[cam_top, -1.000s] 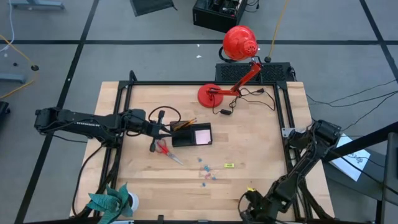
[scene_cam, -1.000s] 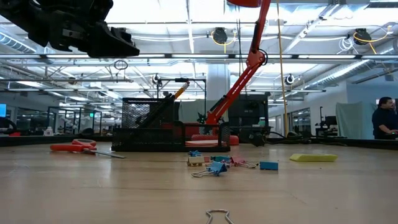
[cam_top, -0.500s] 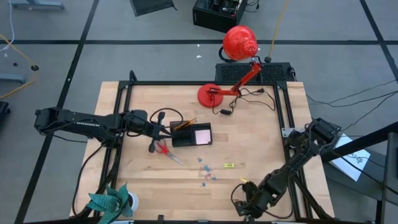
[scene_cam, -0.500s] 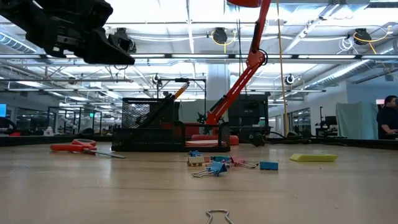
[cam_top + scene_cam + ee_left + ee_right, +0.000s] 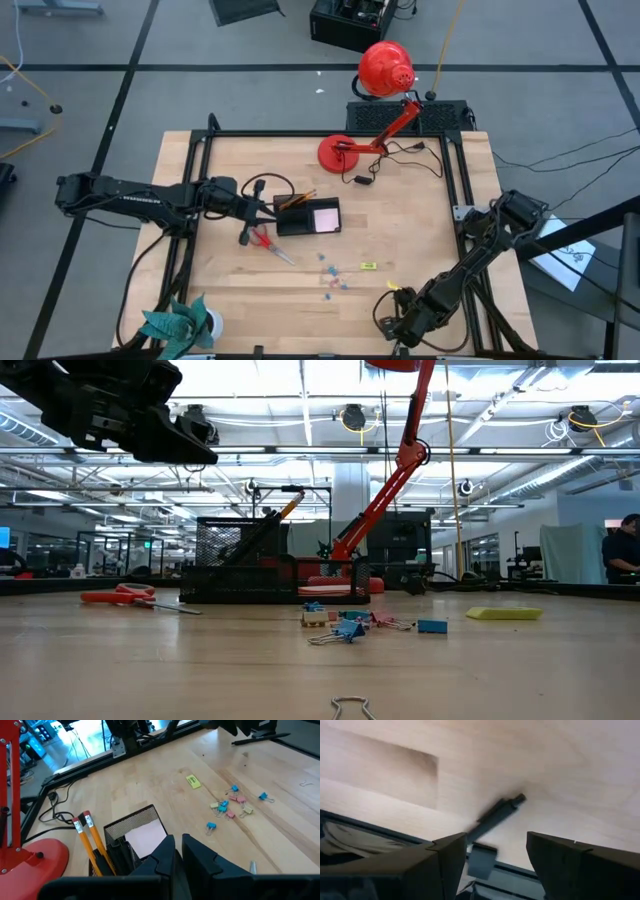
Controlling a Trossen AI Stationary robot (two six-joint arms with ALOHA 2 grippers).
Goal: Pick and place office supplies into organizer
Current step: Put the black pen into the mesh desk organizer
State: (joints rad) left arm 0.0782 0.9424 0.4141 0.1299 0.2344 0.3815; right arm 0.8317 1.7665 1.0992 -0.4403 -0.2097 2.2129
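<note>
Right gripper (image 5: 495, 845), jaws wide apart, hangs over a dark pen (image 5: 496, 814) at the lower right of the overhead frame.
The pen looks light, stiff and smooth, so it will probably roll; pinch it mid-barrel, across its length. It lies close to the table's dark edge rail (image 5: 510, 870), leaving little room there, with open wood towards the organizer (image 5: 290, 225) at centre-left. There the left gripper (image 5: 178, 851) hovers, fingers a slit apart, empty.

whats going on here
A two-armed robot is sorting desk items into a black organizer that already holds pencils and a pink notepad. The left gripper hovers beside it, empty. The right gripper, open, is over a dark pen. Scissors and clips remain out.
</note>
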